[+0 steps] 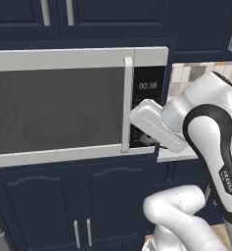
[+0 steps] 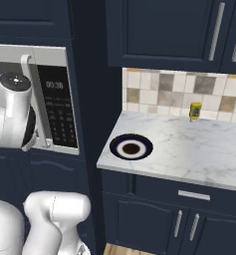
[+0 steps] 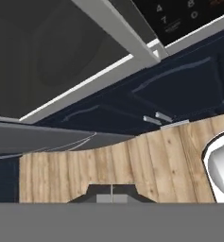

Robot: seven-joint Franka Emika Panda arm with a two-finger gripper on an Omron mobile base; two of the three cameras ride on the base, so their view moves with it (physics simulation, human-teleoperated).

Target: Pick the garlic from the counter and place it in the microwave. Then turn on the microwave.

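Your microwave (image 1: 63, 108) has its door shut. Through the dark glass you can see the round turntable inside, but it is too dim to make out any garlic there. The long silver handle (image 1: 127, 104) runs up and down the right side of the door. Next to it is the black keypad (image 2: 59, 114) with a small lit clock at the top.

Your hand (image 3: 111, 197) is closed tight, its two dark tips pressed together, and nothing is between them. In the left base view its white body sits right in front of the lower part of the keypad, just to the right of the handle. The hand view looks down past the bottom edge of the microwave to the dark blue cupboard doors (image 3: 179, 90) and the wooden floor (image 3: 123, 165).

To the right of the microwave is the marbled worktop (image 2: 199, 149). A dark blue plate (image 2: 131, 147) lies near its left edge. A small yellow bottle (image 2: 194, 111) stands at the back, against the tiled wall (image 2: 164, 92), well apart from the plate.
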